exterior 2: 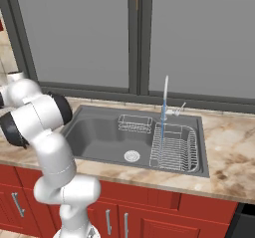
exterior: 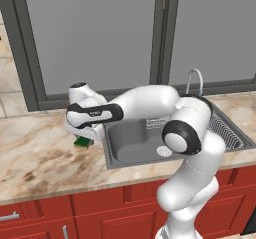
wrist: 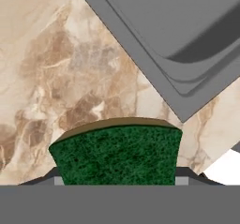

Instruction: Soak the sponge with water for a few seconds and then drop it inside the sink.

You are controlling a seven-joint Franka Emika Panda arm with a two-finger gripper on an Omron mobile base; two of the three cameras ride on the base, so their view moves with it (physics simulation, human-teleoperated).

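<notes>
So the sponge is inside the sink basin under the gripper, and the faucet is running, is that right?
Not quite. The sponge is held above the marble counter just left of the sink, not in the basin; the left base view shows it beneath the gripper. The water is indeed running.

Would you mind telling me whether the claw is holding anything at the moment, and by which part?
The claw is closed on the sponge, gripping its two opposite sides at the near end, over the counter beside the sink.
</notes>
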